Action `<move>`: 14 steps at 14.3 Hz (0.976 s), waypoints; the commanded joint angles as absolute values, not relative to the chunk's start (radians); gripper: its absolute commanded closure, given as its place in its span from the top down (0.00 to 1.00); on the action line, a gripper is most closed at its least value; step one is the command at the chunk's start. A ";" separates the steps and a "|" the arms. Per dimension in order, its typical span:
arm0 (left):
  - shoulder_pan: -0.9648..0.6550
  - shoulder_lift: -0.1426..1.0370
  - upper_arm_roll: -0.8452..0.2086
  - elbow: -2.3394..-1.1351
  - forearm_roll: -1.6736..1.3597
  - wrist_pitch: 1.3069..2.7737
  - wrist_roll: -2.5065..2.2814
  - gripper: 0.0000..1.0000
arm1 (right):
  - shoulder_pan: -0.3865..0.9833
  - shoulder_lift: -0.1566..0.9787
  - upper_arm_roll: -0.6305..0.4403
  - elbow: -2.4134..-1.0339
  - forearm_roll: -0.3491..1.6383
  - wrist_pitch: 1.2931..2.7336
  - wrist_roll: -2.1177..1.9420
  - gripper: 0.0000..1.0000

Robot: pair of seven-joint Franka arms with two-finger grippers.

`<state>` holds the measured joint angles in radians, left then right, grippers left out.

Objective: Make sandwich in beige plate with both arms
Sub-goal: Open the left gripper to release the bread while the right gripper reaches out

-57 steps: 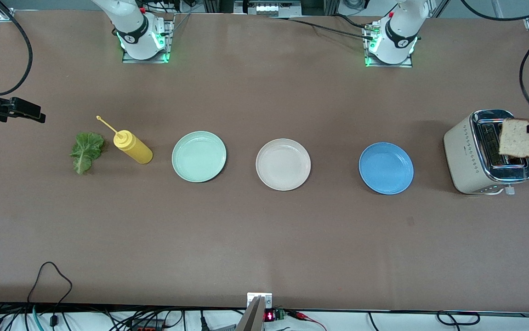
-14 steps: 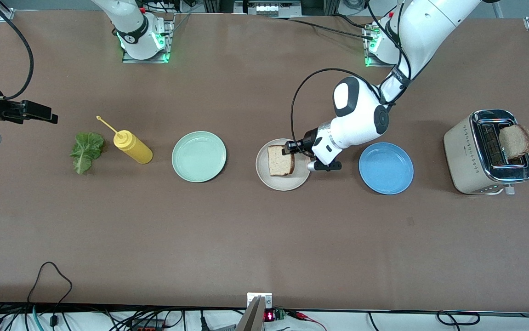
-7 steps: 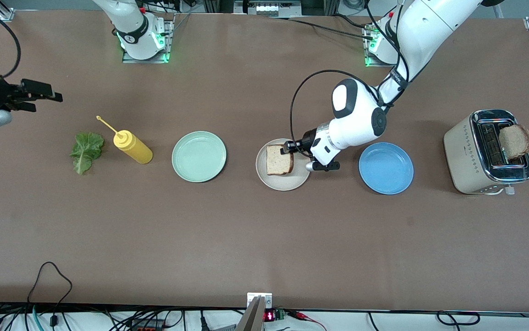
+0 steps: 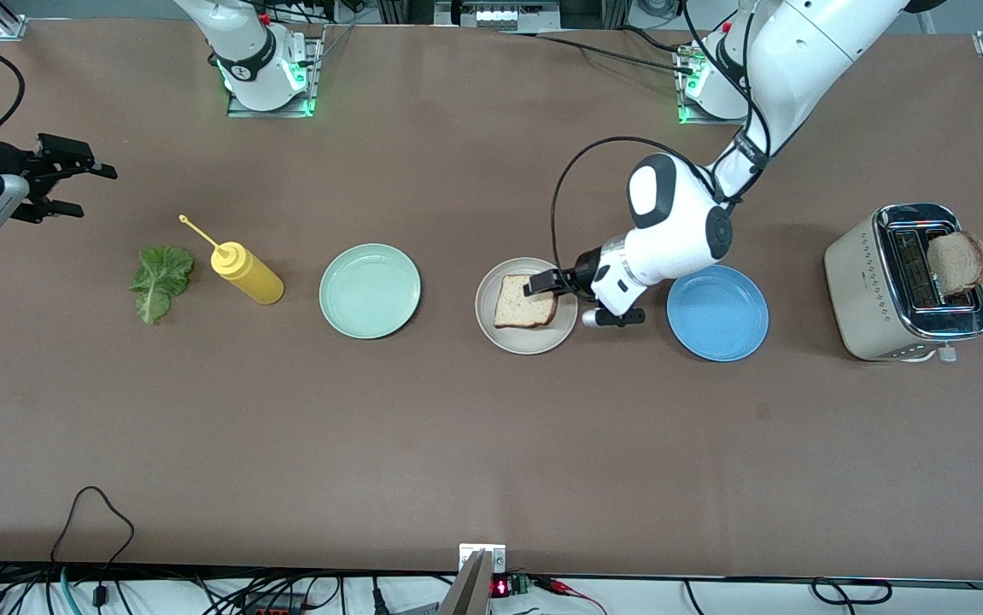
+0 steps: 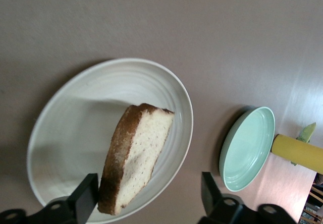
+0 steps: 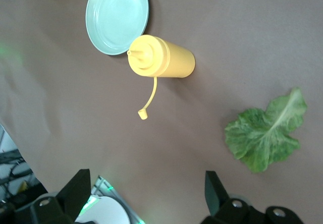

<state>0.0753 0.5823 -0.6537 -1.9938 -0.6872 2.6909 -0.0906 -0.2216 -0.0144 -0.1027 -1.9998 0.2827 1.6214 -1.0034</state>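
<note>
Bread like that light-brown toast slice with its darker crust (image 4: 526, 301) looks light, soft and crumbly, best pinched gently at the crust edges. It sits tilted in the round pale beige plate (image 4: 500, 333), between the left gripper (image 4: 546, 284) fingers, which stand apart. Over by the ruffled green lettuce leaf (image 4: 160, 280), the right gripper (image 4: 73, 176) hovers with jaws apart.

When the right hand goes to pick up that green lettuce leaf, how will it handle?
The ruffled green lettuce leaf looks thin and lies flat on the table, so it will probably droop and weigh almost nothing. Its crinkled edges may tear if pinched hard.
</note>
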 commanded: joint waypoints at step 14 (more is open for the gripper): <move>0.429 0.391 -0.634 -1.965 -0.418 2.279 0.011 1.00 | -0.359 0.101 -0.091 -2.184 0.553 1.825 -1.774 1.00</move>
<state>0.3663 0.4118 -0.6302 -2.0047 -0.4965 2.3911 -0.0053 -0.3221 0.0427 -0.1032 -2.1814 0.4671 1.8091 -1.6350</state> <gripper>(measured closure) 0.000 0.000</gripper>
